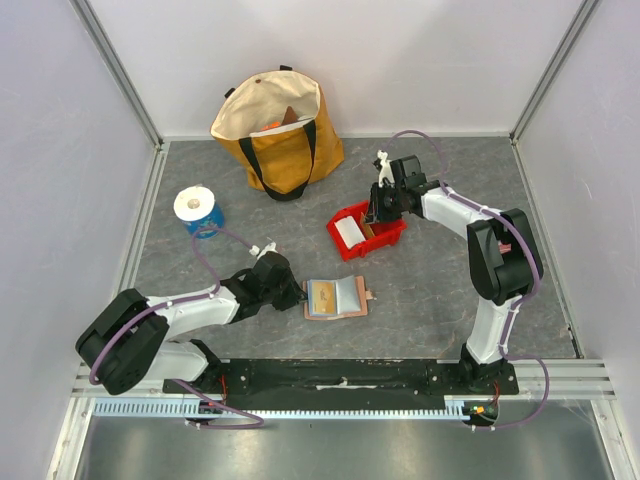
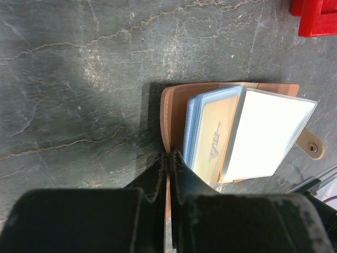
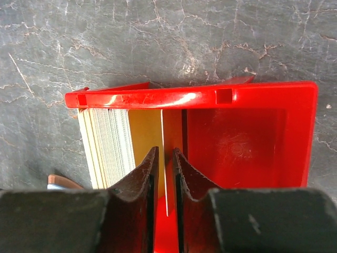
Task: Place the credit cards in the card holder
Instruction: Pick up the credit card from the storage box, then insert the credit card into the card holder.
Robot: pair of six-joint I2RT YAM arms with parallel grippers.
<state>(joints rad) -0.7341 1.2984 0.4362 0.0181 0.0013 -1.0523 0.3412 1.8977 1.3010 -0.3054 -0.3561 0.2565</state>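
Note:
The tan card holder (image 1: 335,297) lies open on the grey table, its snap tab (image 2: 311,146) to the right. A yellowish card (image 2: 216,137) sits in its clear sleeves beside a white leaf (image 2: 268,134). My left gripper (image 2: 169,158) is shut on the holder's left flap (image 2: 171,105). A stack of credit cards (image 3: 105,142) stands on edge in the red bin (image 3: 189,97). My right gripper (image 3: 165,155) reaches into the bin with its jaws a little apart. One card (image 3: 166,132) stands on edge between them, with a gap showing on each side.
A yellow tote bag (image 1: 280,130) stands at the back of the table. A white roll on a blue base (image 1: 198,208) sits at the left. The red bin (image 1: 392,238) is right of centre, behind the holder; its corner (image 2: 316,16) shows in the left wrist view.

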